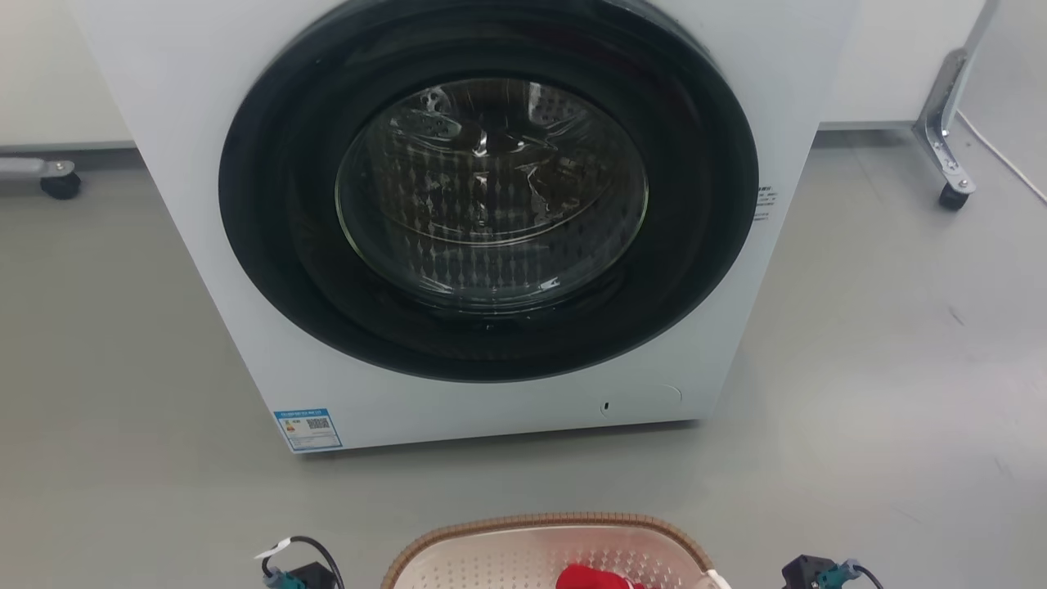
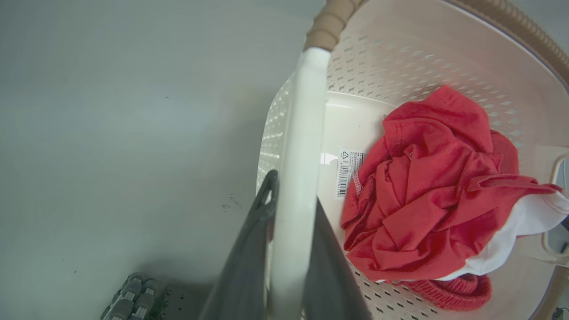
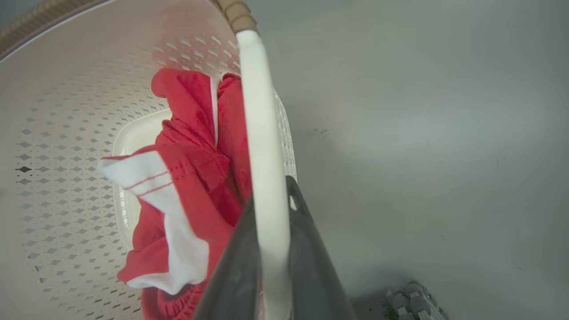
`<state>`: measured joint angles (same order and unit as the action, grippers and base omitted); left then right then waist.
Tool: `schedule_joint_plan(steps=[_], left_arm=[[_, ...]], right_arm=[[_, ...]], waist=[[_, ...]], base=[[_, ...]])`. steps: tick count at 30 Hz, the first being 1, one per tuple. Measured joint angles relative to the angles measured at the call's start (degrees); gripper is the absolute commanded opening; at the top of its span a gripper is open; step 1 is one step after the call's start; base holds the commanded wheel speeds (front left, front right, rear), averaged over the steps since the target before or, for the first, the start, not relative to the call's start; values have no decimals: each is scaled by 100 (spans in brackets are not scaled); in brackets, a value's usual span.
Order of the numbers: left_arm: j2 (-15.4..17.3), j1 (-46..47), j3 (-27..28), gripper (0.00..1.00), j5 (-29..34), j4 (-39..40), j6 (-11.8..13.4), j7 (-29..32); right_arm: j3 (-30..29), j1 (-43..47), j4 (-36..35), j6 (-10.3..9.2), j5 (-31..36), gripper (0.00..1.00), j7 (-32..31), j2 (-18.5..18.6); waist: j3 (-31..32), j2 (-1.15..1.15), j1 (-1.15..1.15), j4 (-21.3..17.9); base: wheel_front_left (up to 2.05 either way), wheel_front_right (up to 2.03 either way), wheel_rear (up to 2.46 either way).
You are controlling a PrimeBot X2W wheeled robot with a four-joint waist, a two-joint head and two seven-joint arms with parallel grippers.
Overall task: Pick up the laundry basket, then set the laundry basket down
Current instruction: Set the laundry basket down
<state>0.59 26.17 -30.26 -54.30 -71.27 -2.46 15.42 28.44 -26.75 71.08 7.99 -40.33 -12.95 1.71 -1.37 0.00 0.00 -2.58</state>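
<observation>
**Washer ahead, open floor at both sides**

The washer (image 1: 458, 405) blocks the way ahead, its door (image 1: 491, 188) shut. A bare strip of floor (image 1: 532, 478) lies between it and the basket (image 1: 532, 523). The floor runs open to both sides of the washer; a castor leg (image 1: 57, 182) stands far left, another (image 1: 949, 155) far right. The left gripper (image 2: 294, 191) straddles the left handle (image 2: 302, 111) and the right gripper (image 3: 270, 193) the right handle (image 3: 262, 111), one finger inside the basket, one outside over open floor. Inside, red cloth (image 2: 426, 191) takes the middle and seems to crowd the right handle; bare bottom (image 2: 338, 124) shows beside the left one.
</observation>
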Motion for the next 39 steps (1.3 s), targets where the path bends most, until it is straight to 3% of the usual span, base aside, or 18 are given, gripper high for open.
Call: schedule_joint_plan(steps=[39], left_arm=[[162, 2066, 5, 0, 256, 300, 203, -983]], right_arm=[[-20, -2045, -364, -16, 175, 0, 979, 189]], waist=[[-2954, 1, 1, 8]], base=[[0, 0, 0]])
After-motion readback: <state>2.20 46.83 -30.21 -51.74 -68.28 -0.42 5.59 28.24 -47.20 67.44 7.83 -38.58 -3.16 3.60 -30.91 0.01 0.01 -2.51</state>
